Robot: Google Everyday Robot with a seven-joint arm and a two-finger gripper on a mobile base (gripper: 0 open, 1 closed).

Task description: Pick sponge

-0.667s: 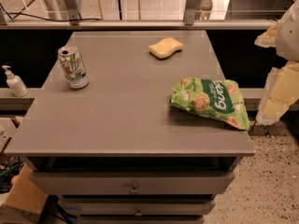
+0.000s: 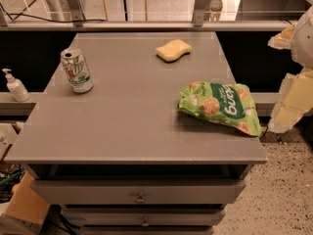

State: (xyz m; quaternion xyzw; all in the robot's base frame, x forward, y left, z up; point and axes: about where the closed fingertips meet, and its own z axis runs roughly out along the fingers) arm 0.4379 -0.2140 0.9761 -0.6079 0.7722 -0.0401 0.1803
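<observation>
Presently the sponge (image 2: 173, 50) lies flat at the far middle of the table (image 2: 122, 126), well apart from the upright soda can (image 2: 77, 70) and green snack bag (image 2: 220, 106), contents of both unseen; end effector (image 2: 282, 82) off table's right side, spread wide, holding nothing.

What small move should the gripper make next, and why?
Probably swing the gripper left and forward toward the sponge, staying above the bag. The gripper hangs open and empty off the right edge of the table; the sponge lies untouched near the far edge.
</observation>
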